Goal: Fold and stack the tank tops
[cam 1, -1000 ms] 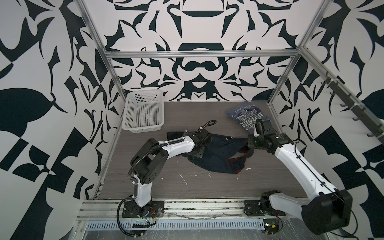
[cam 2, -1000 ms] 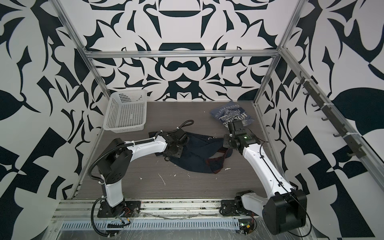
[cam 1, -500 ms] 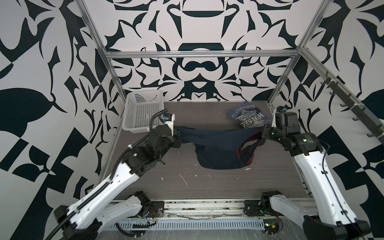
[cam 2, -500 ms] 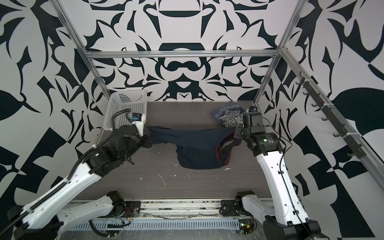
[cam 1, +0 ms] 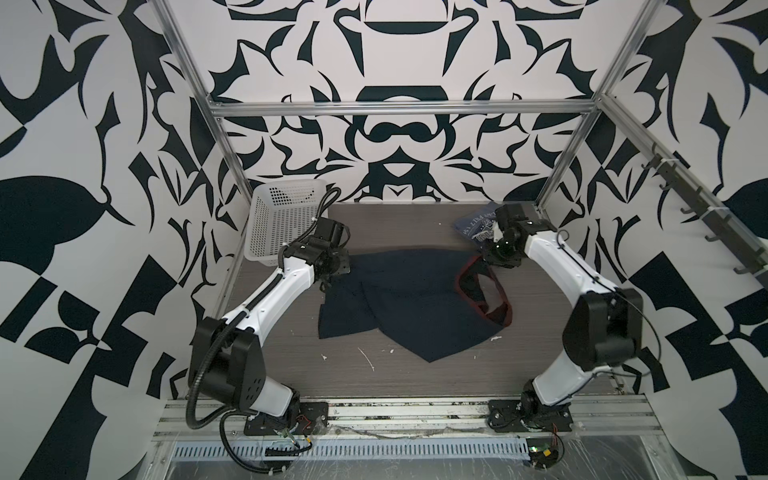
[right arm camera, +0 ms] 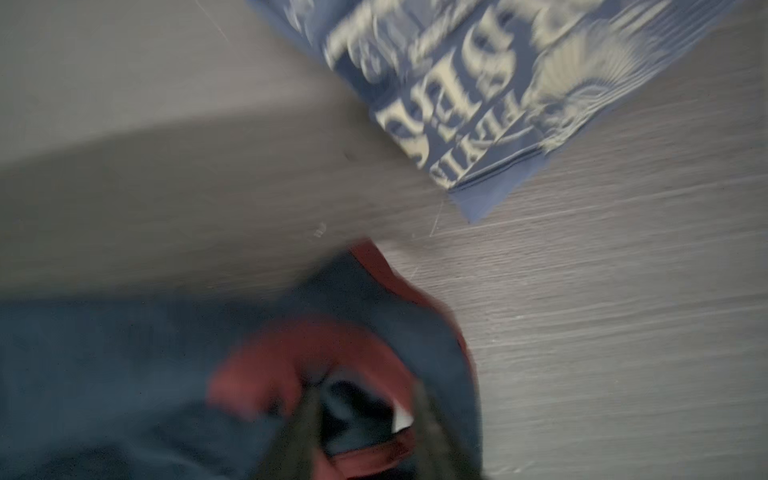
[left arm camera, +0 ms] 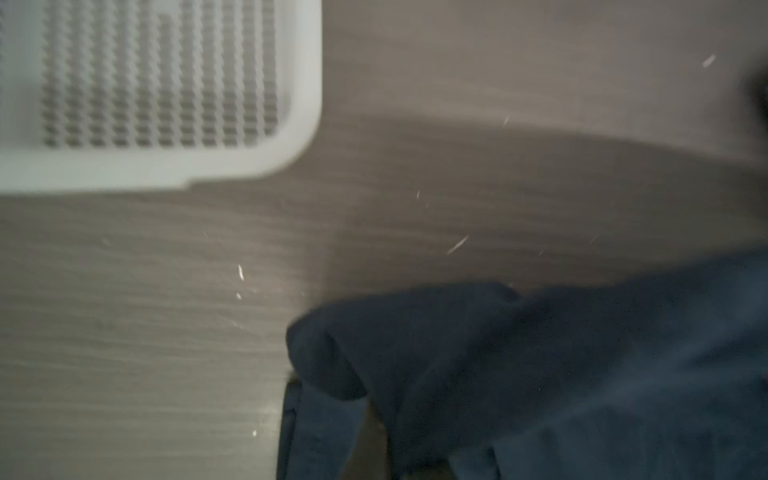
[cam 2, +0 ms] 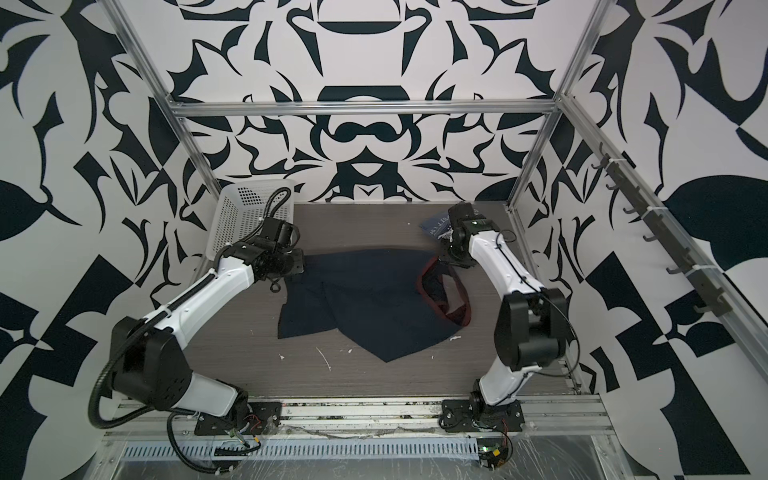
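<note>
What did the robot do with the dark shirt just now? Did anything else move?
The left gripper and right gripper lifted the navy top, stretched it between them, then lowered it; it now lies spread on the table. The left is shut on its edge; the right is at the red strap, grip too blurry to tell. The blue top and basket stayed put.

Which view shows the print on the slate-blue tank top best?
The right wrist view: the slate-blue tank top is close, its pale lettering large though motion-blurred. In both top views it lies small at the far right, partly hidden behind the right arm. The left wrist view misses it.
</note>
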